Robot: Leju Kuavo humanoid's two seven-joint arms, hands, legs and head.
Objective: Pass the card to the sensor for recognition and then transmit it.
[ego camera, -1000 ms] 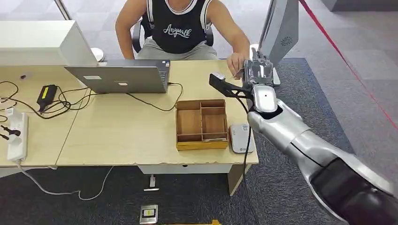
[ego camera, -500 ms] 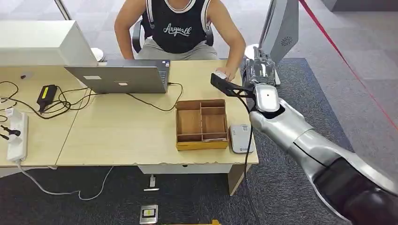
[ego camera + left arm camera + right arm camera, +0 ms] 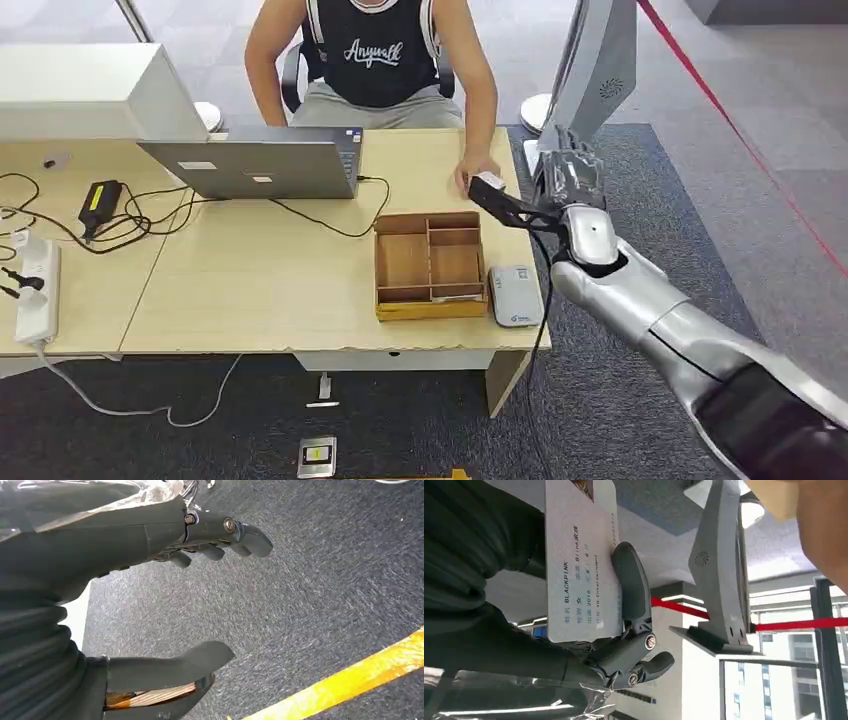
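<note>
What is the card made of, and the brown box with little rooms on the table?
The card in the right hand looks like smooth plastic: it stays flat, is faintly glossy, and carries crisp printed text. It could be coated paper. The brown box looks like thin unpainted wood or stiff board: matte, tan, with straight dividers and pale cut edges.

Office setting: light wood desk [image 3: 260,290] with open laptop [image 3: 255,165], tangled cables, power strip [image 3: 35,290]; person [image 3: 375,60] seated on office chair; grey carpet tiles [image 3: 690,190] underfoot.
</note>
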